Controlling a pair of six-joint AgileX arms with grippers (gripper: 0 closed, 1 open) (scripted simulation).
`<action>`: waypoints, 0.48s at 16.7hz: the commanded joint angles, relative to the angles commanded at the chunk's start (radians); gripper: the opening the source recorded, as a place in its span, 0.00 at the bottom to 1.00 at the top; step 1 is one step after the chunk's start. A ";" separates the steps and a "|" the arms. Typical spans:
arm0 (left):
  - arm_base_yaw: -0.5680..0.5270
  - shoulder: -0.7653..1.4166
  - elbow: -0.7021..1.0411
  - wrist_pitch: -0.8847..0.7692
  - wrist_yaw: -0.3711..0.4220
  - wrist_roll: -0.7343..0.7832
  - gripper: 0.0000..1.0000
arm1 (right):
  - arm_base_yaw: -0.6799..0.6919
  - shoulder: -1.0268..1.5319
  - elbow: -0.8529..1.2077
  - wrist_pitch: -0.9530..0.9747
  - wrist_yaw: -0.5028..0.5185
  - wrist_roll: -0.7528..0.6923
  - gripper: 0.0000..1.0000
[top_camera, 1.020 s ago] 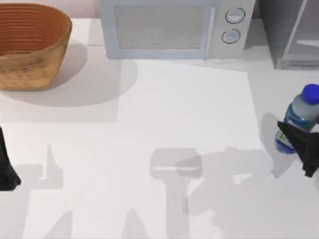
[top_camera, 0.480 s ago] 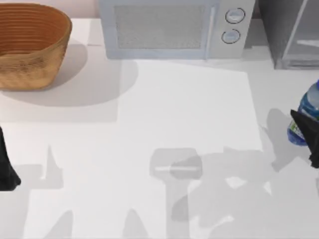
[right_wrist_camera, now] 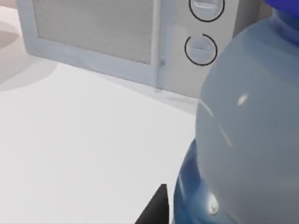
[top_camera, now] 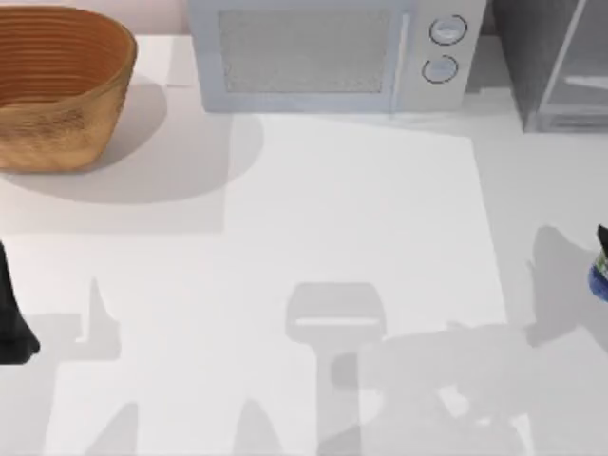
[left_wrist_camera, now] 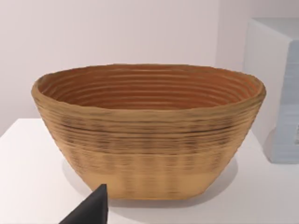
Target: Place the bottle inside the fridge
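The bottle [top_camera: 601, 275] sits at the table's far right edge, mostly cut off from above; close up [right_wrist_camera: 243, 140] it stands roughly upright, its blue cap [right_wrist_camera: 285, 7] at the top. The right gripper's dark fingertip [right_wrist_camera: 156, 207] lies just beside its lower body, though whether the claw is clamped on it, I cannot tell. The fridge [top_camera: 551, 62] stands behind, the microwave [top_camera: 332, 52] to its left. The left arm [top_camera: 11, 318] rests at the left edge, facing the basket [left_wrist_camera: 147, 130].

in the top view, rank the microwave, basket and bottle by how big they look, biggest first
1. microwave, widest thing there
2. basket
3. bottle, a sliver at the right edge, cut off by the frame, so its true size can't be judged there
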 joint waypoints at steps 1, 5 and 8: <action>0.000 0.000 0.000 0.000 0.000 0.000 1.00 | -0.001 -0.052 -0.013 -0.033 0.029 0.009 0.01; 0.000 0.000 0.000 0.000 0.000 0.000 1.00 | 0.005 -0.353 -0.034 -0.164 0.140 0.042 0.01; 0.000 0.000 0.000 0.000 0.000 0.000 1.00 | 0.023 -0.624 -0.043 -0.291 0.233 0.063 0.01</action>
